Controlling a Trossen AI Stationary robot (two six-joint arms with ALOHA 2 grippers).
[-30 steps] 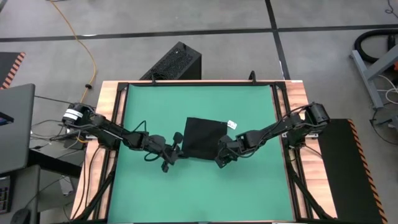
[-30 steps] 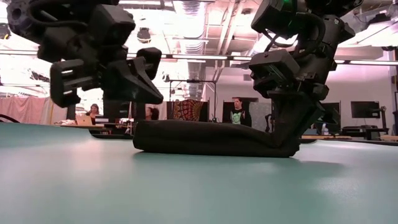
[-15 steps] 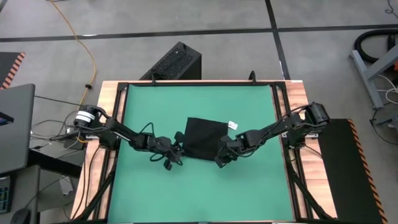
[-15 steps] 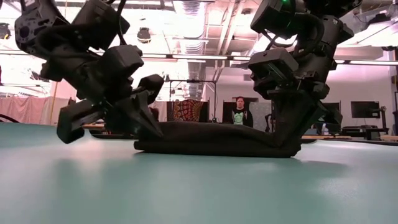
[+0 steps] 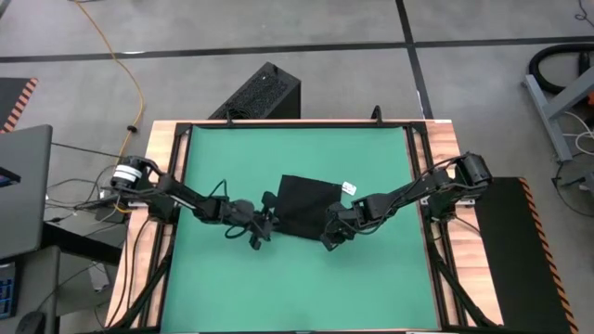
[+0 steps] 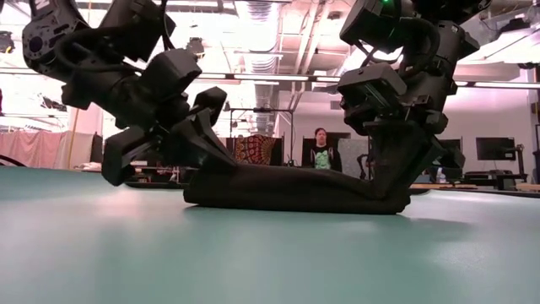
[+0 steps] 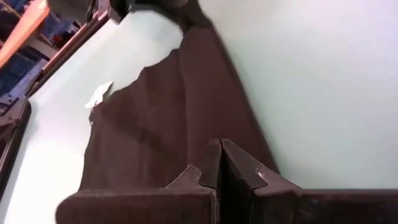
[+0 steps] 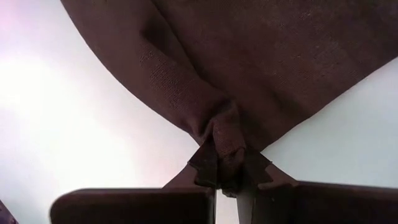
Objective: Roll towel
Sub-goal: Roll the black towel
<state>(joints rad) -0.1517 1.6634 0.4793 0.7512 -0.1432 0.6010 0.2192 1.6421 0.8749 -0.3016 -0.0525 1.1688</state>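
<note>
High view: we saw the towel (image 5: 304, 206) lying at centre frame on the green mat (image 5: 213, 153), its white tag (image 5: 348, 187) at the upper-right corner. The left gripper (image 5: 262, 226) sat at the cloth's lower-left corner; the right gripper (image 5: 330, 234) sat at its lower-right corner. No roll was visible from above, just a dark, roughly square patch.

Low view: the towel (image 6: 287, 187) lay as a low dark strip across mid-frame. The right gripper (image 6: 398, 196), at frame right, had that end pinched and lifted slightly. The left gripper (image 6: 201, 148), at frame left, was tilted in at the other end, touching or v. near the cloth. A person (image 6: 320, 149) stood in the room behind.

Left wrist view: the fingers (image 7: 208, 163) were pressed together at bottom centre with no gap btwn them, on or just over the towel (image 7: 168, 118); we couldn't tell whether any cloth was caught. The tag (image 7: 99, 94) showed at left.

Right wrist view: the fingers (image 8: 204, 163) were clamped on a bunched corner of the towel (image 8: 261, 56).

Our read: early stage. One near corner gripped, the other at best pinched, the near edge already turned over; the rest of the length was left to turn over.
</note>
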